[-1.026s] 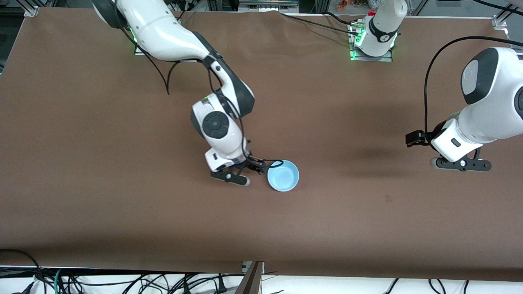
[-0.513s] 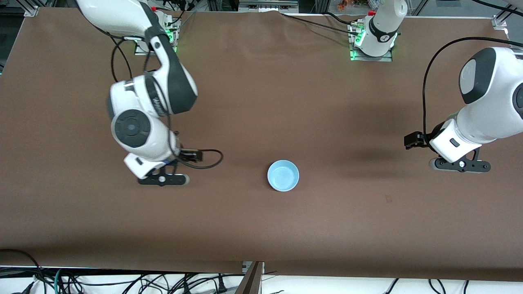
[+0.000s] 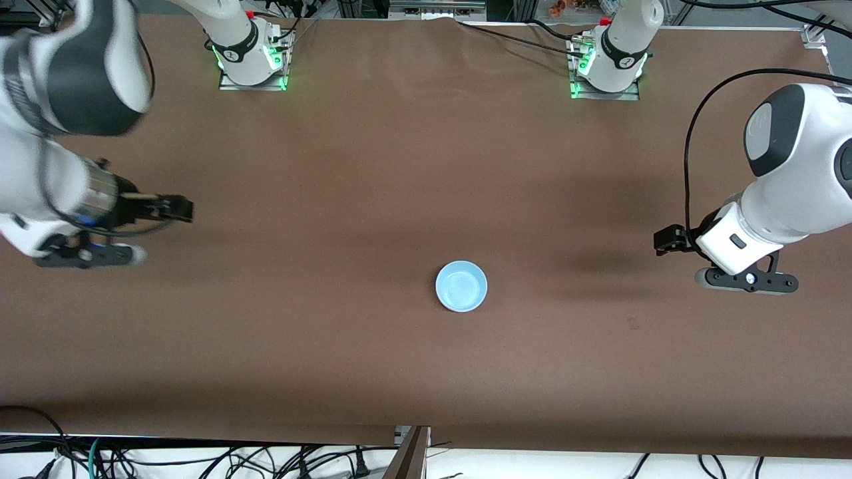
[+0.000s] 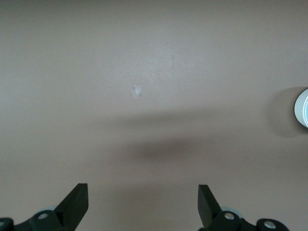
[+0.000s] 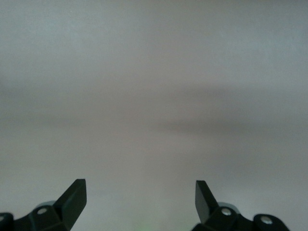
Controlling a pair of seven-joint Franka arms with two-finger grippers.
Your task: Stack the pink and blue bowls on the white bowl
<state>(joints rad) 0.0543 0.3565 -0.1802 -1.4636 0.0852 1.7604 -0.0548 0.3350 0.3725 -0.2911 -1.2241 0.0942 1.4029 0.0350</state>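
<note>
A light blue bowl sits upright on the brown table, about midway between the two arms' ends. No pink bowl and no white bowl can be made out apart from it. A pale curved bowl rim shows at the edge of the left wrist view. My right gripper is open and empty, up over the table at the right arm's end; its wrist view shows only blurred table. My left gripper is open and empty over the left arm's end, and it also shows in the left wrist view.
A small clear scrap lies on the table under the left wrist camera. A faint mark lies between the bowl and the left gripper. Cables hang below the table's near edge.
My right gripper, which was beside the blue bowl, has swung away to the right arm's end of the table. The bowl stayed put. The left arm shifted only slightly.
</note>
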